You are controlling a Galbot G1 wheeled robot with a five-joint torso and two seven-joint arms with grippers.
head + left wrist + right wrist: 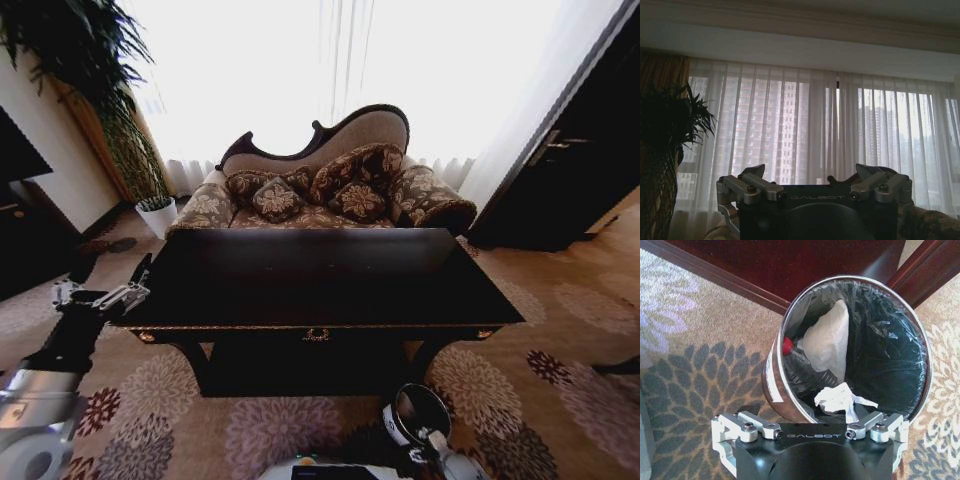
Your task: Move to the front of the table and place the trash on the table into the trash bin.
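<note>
Right claw (812, 432) hangs over the trash bin (790, 410) — grip unreadable — white tissue (827, 342) inside.

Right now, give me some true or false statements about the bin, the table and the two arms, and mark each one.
1. The trash bin already holds white tissue paper. True.
2. The right gripper is over the tabletop. False: it hangs above the bin, on the floor in front of the table.
3. The left gripper is at the table's left end. True.
4. The bin lies tipped over on the carpet. False: it stands upright.
5. A white tissue lump sits at the bin's near rim, by the right gripper. True.
</note>
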